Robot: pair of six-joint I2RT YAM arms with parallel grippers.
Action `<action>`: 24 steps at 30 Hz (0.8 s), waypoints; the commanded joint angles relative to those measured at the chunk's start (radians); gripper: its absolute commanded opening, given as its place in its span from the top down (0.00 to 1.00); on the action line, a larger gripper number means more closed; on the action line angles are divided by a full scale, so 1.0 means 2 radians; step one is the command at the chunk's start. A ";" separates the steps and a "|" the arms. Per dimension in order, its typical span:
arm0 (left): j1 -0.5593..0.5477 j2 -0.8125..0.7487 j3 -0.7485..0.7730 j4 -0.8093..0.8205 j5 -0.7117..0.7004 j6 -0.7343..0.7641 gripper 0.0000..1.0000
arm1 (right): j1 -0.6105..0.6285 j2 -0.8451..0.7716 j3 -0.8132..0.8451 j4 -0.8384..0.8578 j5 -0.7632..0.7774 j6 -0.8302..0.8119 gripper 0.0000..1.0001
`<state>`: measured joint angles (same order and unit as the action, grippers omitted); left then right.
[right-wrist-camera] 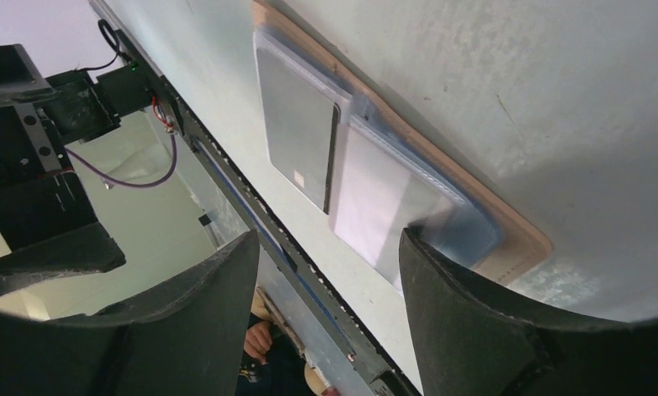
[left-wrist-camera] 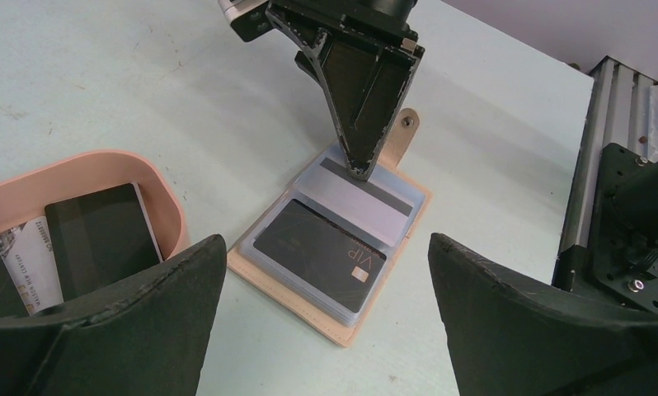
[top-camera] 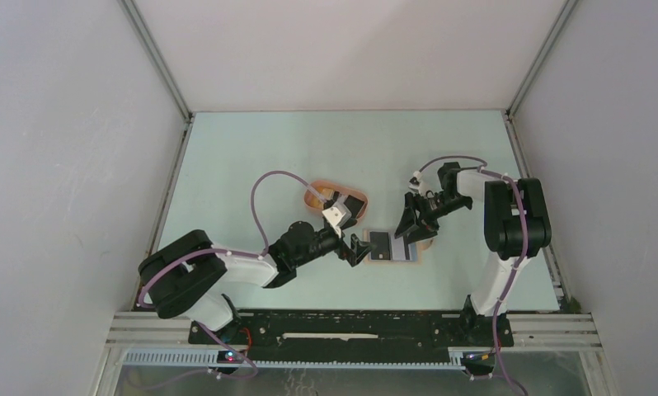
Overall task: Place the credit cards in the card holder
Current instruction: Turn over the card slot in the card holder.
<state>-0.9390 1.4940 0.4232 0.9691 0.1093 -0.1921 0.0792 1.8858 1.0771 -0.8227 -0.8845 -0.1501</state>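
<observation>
Beneath left pincer, open tan card holder

- Black card, in card holder: "VIP", gold lettering, nr card's right end.
- White card, in tray left of holder: sm. print along its length, too small to read.

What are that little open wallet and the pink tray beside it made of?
Wallet: tan, matte cover with a snap stud, probably leather or imitation; its sleeves shine like clear plastic. Tray: smooth peach wall, rounded, likely moulded plastic or silicone.
</observation>
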 commanded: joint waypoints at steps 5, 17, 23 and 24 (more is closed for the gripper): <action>0.002 0.006 0.036 0.012 0.005 0.008 0.04 | -0.006 -0.003 0.023 -0.020 -0.031 -0.031 0.28; 0.002 0.005 0.035 0.011 0.005 0.009 0.04 | -0.011 -0.038 0.017 0.006 0.085 -0.016 0.29; 0.002 0.006 0.036 0.011 0.006 0.009 0.04 | -0.005 -0.033 0.014 0.008 0.104 -0.007 0.29; 0.002 0.006 0.036 0.011 0.007 0.009 0.04 | -0.004 -0.031 0.013 0.009 0.105 -0.005 0.28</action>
<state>-0.9390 1.5047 0.4511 0.9665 0.1104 -0.1921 0.0639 1.8477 1.0943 -0.8238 -0.7307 -0.1761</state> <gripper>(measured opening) 0.965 0.713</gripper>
